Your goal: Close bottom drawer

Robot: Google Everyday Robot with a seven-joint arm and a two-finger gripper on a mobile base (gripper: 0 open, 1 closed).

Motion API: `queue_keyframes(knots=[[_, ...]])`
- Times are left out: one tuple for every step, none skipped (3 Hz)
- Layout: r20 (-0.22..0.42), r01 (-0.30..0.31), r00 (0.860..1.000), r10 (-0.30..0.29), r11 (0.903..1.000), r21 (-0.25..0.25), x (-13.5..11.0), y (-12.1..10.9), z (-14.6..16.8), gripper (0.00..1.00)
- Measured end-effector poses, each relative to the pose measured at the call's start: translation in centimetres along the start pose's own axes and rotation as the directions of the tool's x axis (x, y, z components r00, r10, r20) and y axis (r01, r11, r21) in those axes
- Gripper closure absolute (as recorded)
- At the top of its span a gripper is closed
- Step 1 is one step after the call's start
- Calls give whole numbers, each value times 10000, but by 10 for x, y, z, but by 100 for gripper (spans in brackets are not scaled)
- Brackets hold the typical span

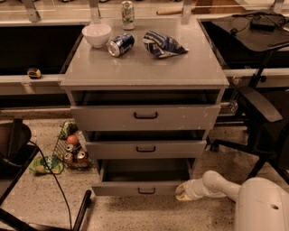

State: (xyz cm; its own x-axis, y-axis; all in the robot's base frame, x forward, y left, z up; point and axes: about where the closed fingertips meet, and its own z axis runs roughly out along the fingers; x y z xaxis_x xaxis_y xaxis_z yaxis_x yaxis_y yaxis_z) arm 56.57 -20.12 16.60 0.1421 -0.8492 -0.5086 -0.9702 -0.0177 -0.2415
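The grey cabinet [144,67] has three drawers. The bottom drawer [131,188] is pulled out toward me, and its inside shows above the shallow front panel with a small black handle [146,191]. My gripper [182,192] is low by the floor on its white arm [216,184], at the right end of the bottom drawer's front panel and touching or almost touching it. The middle drawer [145,149] and the top drawer [145,117] each stand slightly out.
On the cabinet top are a white bowl [96,34], a lying blue can [120,44], an upright can [128,8] and a crumpled bag [162,44]. A wire basket of cans [71,151] sits on the floor to the left. An office chair [259,113] stands to the right. A black chair [13,149] and a cable are at the left.
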Motion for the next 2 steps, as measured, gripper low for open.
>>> queue_keyframes(knots=[[-58, -124, 9999, 125, 9995, 275, 5, -14, -1, 67], [-67, -402, 9991, 408, 9966, 717, 17, -37, -2, 43]])
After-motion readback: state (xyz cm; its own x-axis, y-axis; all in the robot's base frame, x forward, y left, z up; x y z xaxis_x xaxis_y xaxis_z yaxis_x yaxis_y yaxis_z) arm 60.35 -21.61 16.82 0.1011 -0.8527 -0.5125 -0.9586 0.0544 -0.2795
